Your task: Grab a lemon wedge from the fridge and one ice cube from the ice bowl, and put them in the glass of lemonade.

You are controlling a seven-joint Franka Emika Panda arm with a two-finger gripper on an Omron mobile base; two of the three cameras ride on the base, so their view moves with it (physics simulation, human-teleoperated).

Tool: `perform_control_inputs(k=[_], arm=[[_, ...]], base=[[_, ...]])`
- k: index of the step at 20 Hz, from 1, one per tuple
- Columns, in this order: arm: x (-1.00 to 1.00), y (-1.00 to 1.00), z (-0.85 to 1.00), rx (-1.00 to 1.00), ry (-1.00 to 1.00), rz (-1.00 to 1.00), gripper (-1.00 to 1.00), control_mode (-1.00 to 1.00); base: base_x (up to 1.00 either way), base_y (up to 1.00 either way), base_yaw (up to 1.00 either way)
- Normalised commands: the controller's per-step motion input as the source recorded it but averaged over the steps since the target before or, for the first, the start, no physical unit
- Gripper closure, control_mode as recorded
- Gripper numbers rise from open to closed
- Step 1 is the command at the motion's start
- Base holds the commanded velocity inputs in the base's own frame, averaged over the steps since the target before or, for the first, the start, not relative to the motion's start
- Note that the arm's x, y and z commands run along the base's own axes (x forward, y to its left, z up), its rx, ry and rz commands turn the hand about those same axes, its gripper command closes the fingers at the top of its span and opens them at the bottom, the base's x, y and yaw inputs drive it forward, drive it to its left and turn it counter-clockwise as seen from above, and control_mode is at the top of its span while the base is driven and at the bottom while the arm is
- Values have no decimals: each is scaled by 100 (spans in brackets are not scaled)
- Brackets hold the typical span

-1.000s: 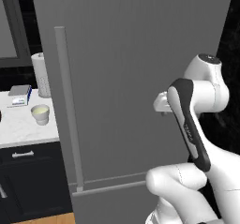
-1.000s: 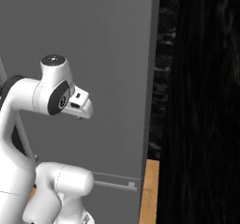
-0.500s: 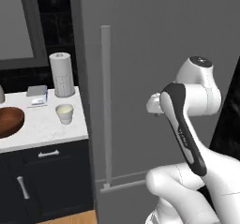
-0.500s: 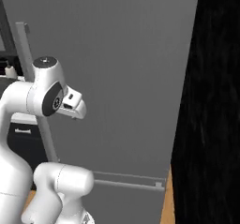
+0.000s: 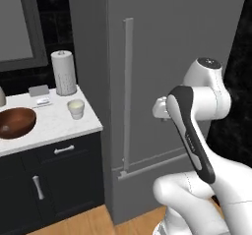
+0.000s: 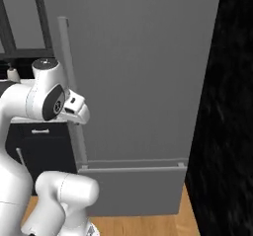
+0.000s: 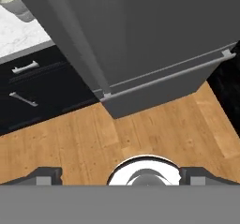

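In front of the fridge (image 5: 177, 42), door shut, the arm is folded up with the hand (image 7: 120, 174) pointed down at the wood floor (image 7: 93, 138), fingertips (image 7: 47, 175) spread wide at the edges of the hand view and nothing between them. The fridge's long vertical handle (image 5: 128, 91) runs down the left side of the door, and that bar is the thing to go for; the hand sits to the right of it and short of it, as far as the left base view lets me judge. The lemon wedge must be inside the fridge, so the door comes first. To do it well: swing the wrist up so the open fingers face the door, line them either side of the bar around mid-height, close firmly, then pull along the door's arc, not straight back. Left of the fridge, on the white tabletop (image 5: 54, 126), the glass of lemonade (image 5: 76, 108) stands nearest the fridge, with the ice bowl (image 5: 15, 122) further left and a paper towel roll (image 5: 64, 73) behind.
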Motion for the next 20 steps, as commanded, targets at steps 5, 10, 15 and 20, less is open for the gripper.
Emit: perform_control_inputs(k=[5, 10, 15, 20], arm=[[0, 0, 0, 0, 0, 0, -100, 100], [0, 0, 0, 0, 0, 0, -100, 100], [0, 0, 0, 0, 0, 0, -100, 100], [0, 0, 0, 0, 0, 0, -100, 100]], base=[[-12, 94, -15], [-17, 23, -23], [-30, 1, -23], [-57, 0, -18]])
